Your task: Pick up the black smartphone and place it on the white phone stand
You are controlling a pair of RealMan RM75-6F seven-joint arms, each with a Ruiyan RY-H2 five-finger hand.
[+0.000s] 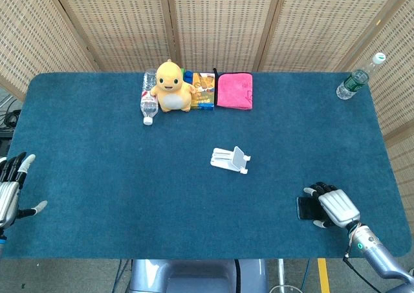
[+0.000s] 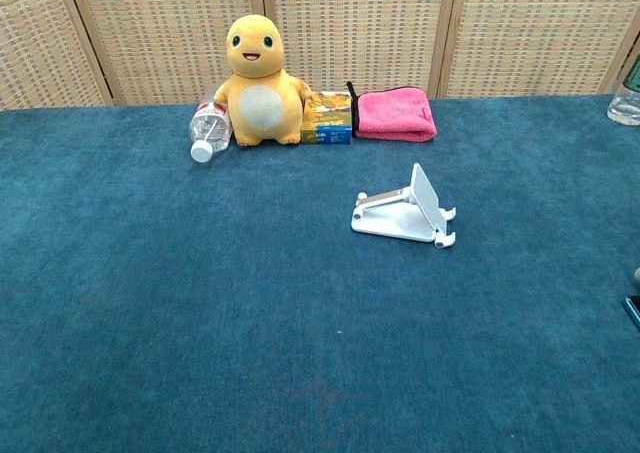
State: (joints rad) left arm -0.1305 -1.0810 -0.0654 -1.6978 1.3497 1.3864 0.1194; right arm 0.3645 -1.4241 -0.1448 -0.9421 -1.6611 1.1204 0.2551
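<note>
The black smartphone (image 1: 305, 207) lies flat on the blue cloth near the table's front right; only a sliver of the phone (image 2: 634, 309) shows at the chest view's right edge. My right hand (image 1: 334, 207) lies over its right end, dark fingers spread above and below it, and the phone is not lifted. The white phone stand (image 1: 230, 160) stands unoccupied mid-table, also seen as the stand (image 2: 406, 210) in the chest view, well left of and beyond that hand. My left hand (image 1: 9, 188) hangs off the table's left edge, fingers apart, holding nothing.
Along the back edge are a lying water bottle (image 1: 148, 99), a yellow plush toy (image 1: 171, 86), a small box (image 1: 204, 90) and a pink cloth (image 1: 234, 90). An upright bottle (image 1: 356, 77) stands at the back right corner.
</note>
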